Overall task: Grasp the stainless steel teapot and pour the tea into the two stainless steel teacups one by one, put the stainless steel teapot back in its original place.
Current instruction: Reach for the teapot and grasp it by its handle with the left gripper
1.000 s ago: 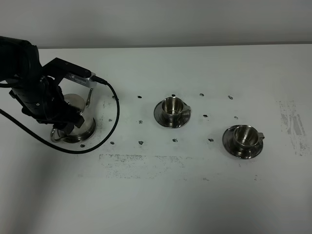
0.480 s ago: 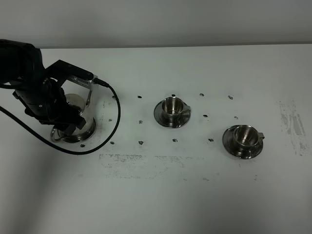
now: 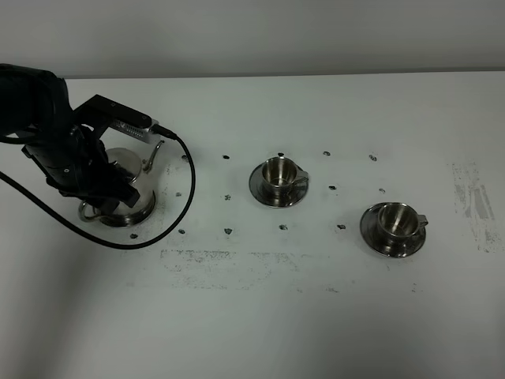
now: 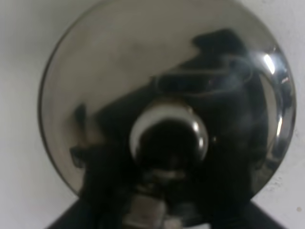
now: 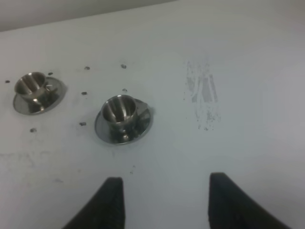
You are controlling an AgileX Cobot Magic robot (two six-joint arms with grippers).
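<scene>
The stainless steel teapot (image 3: 125,175) stands upright on its round saucer (image 3: 140,212), and everything else is placed from it. The left arm (image 3: 55,142) leans over the pot from the side away from the spout (image 3: 155,152). The left gripper (image 3: 113,196) reaches down against the pot's body on the handle side, where the loop handle (image 3: 89,213) pokes out beneath the arm. From the high camera the arm covers the fingers, so whether the jaws are clamped on the handle or loose beside it cannot be told.

The left wrist camera adds only the top of the pot. The domed lid (image 4: 162,86) fills the picture, its small knob (image 4: 167,143) is in the middle, and dark gripper parts at the edge are too blurred to read.

On the spout side, well apart from the teapot, sits the first teacup (image 3: 278,171) on its saucer (image 3: 259,192). The second teacup (image 3: 395,220) stands farther still from the pot, on its own saucer (image 3: 372,235).

Only the right wrist camera shows the right gripper (image 5: 167,180), which the high view leaves out. Its two dark fingers (image 5: 110,202) are spread wide with nothing between them, above the bare white table (image 5: 248,143), beyond the second cup from the teapot. Both cups look empty.
</scene>
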